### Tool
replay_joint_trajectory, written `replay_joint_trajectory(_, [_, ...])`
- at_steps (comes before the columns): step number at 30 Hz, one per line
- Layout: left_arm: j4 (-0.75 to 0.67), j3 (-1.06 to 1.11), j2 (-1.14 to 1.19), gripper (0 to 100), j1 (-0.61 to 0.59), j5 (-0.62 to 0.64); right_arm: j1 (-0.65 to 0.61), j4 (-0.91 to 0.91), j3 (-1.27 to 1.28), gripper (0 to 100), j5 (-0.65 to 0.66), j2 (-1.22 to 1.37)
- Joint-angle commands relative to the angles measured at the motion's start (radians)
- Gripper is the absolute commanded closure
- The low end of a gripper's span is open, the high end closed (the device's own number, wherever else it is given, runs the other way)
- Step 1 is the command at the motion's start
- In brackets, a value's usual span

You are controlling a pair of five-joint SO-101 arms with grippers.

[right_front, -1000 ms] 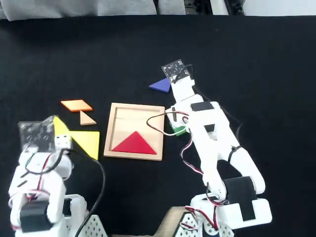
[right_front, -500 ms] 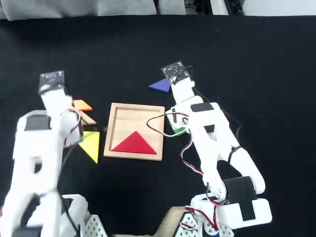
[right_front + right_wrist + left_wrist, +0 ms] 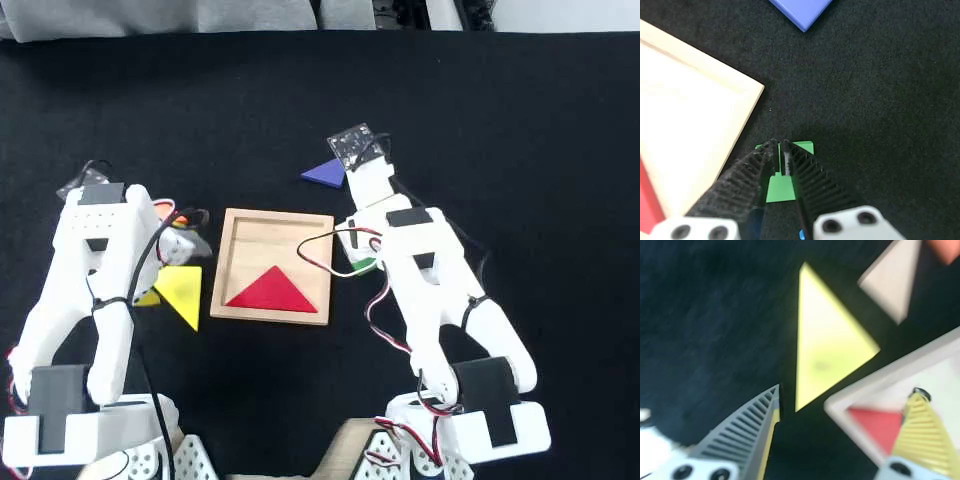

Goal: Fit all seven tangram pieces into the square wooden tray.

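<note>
One piece seated: red triangle [image 3: 270, 291] in tray [image 3: 272, 216]; yellow triangle [image 3: 825, 360] just beside tray at 8 o'clock. Left gripper [image 3: 846, 392] wide open, empty, one jaw over tray corner; risk: lowering snags rim, shoves tray. Right gripper [image 3: 778, 145] closed over green piece [image 3: 779, 189] at 3 o'clock, unmoved; left arm was folded at 7 o'clock a second ago.

Black table [image 3: 520, 150]: tray [image 3: 221, 268], yellow triangle [image 3: 182, 290], blue triangle [image 3: 325, 173], green piece [image 3: 364, 266].

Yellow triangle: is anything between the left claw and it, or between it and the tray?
Nothing visible. The open left claw faces the yellow triangle directly, and the piece lies close beside the tray. It only has to clear the raised rim; inside, the red triangle takes some floor.
</note>
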Motion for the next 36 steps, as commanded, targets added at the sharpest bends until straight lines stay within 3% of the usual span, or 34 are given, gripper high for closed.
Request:
replay_joint_trajectory(1, [-0.114,0.054,0.0,61,0.002,0.041,0.008,-0.018,-0.004,98.3,-0.002,-0.045])
replay_joint_trajectory(29, [-0.264,0.194,0.014,61,-0.021,0.049,0.008,-0.018,-0.002,98.3,-0.002,-0.045])
replay_joint_trajectory(36, [-0.261,0.133,0.138,61,-0.021,0.018,0.008,-0.018,-0.002,98.3,-0.002,-0.045])
